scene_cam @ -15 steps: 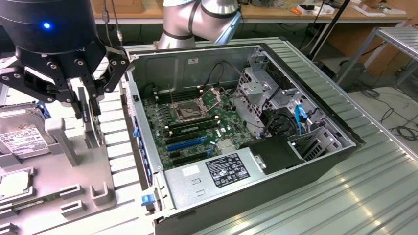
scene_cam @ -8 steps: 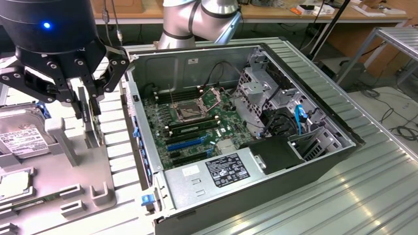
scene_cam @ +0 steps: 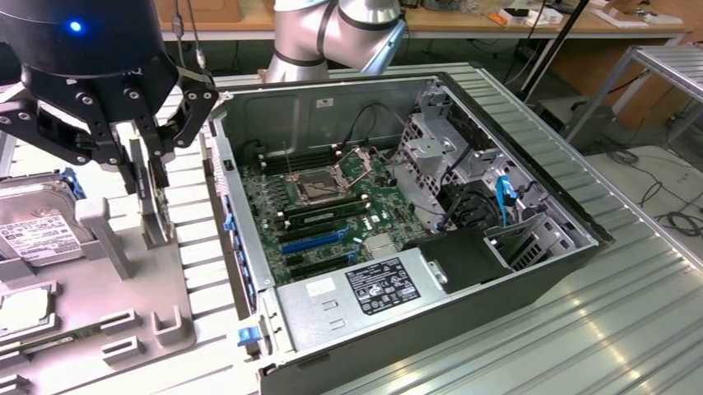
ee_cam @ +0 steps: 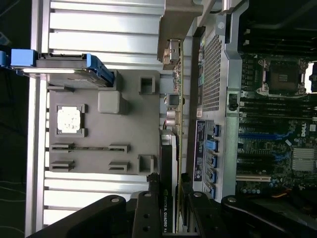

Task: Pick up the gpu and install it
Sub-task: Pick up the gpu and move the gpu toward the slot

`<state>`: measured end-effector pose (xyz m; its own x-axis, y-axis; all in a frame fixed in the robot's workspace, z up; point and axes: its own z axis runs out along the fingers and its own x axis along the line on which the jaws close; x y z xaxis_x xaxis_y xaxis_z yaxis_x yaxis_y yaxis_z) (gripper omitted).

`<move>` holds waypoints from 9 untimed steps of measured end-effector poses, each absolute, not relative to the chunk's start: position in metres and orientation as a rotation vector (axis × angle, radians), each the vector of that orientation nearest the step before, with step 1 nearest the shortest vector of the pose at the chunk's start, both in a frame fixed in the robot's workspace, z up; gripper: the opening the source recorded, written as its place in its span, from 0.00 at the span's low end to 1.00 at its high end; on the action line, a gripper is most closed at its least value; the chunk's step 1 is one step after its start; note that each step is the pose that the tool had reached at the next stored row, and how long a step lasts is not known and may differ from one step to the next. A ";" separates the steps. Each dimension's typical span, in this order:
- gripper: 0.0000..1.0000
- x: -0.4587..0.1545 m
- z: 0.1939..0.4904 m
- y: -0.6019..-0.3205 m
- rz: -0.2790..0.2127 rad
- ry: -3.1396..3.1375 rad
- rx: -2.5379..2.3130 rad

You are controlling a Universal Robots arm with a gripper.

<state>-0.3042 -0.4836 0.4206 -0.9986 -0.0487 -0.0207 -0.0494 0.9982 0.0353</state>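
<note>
Gripper clamped on gpu, card upright in the air.
Gripper sits narrow, its fingers pressed on both faces of the gpu. The gpu hangs on edge above the grey tray, just beside the open case and outside it. A hard drive rests on the tray's far side, apart from the gpu.

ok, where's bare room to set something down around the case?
Bare: the ribbed table on the exterior view's right of the PC case. Crowded: the grey tray with the hard drive, the gpu and the gripper over it.
</note>
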 end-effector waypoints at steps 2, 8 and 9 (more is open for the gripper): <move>0.27 -0.304 0.421 -0.484 0.056 3.121 -0.077; 0.27 -0.298 0.421 -0.484 0.056 3.121 -0.077; 0.27 -0.297 0.421 -0.484 0.056 3.121 -0.077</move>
